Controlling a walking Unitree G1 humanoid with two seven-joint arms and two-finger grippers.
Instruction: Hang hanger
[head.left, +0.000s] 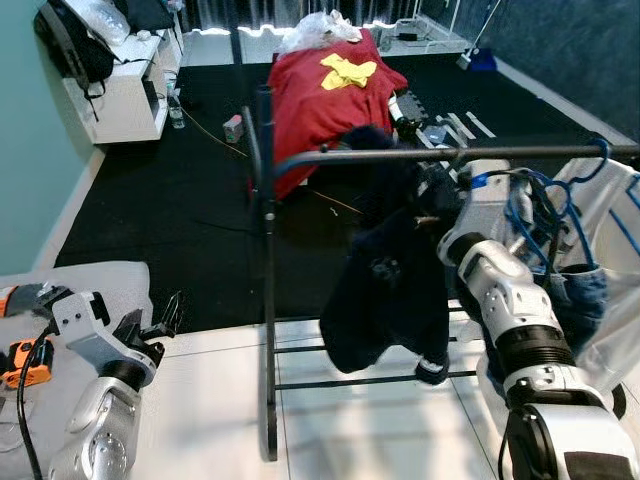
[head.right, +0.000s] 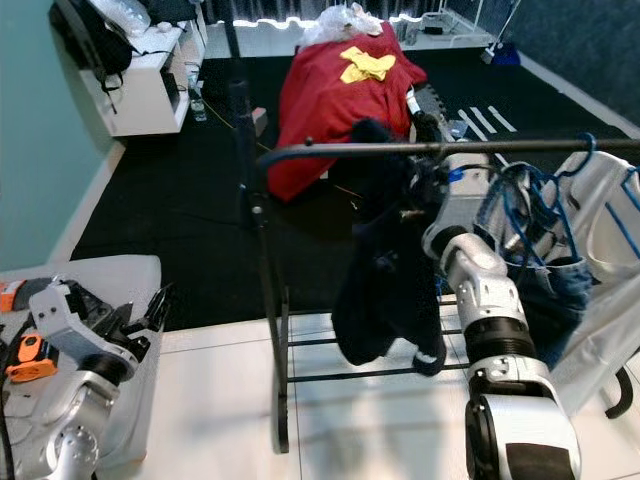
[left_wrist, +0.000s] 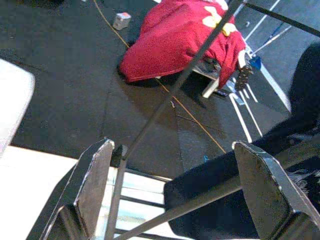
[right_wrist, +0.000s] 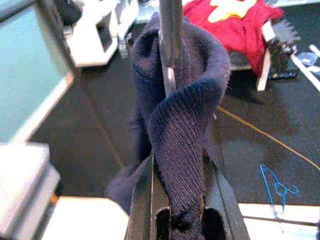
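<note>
While the left gripper idles low, jaws apart, the right gripper pinches the navy sweater at the rail.

both eye views look down on the clothes rail; wrist views face it close up.
</note>
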